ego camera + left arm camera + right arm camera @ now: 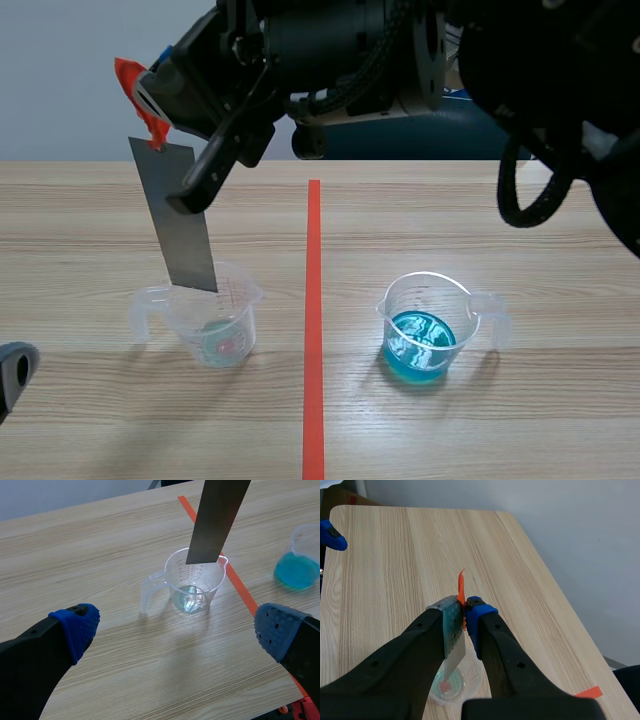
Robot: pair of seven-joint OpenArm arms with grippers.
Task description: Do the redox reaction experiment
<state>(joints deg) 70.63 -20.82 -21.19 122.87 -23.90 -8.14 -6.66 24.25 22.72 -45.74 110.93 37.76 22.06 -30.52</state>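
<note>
A grey metal strip [178,218] with an orange-red tape tag at its top hangs upright, its lower end just above the rim of a clear measuring cup [210,325] left of the red line. My right gripper [160,130], reaching across from the right, is shut on the strip's top [454,632]. That cup [195,582] holds a little clear liquid. A second clear cup [428,328] with blue liquid stands right of the line. My left gripper [175,630] is open, low over the table short of the clear cup.
An orange-red tape line [313,330] runs down the middle of the wooden table [100,220]. The blue-liquid cup [300,560] sits beyond the line, ahead of my left gripper's right finger. The table's far edge lies behind both cups.
</note>
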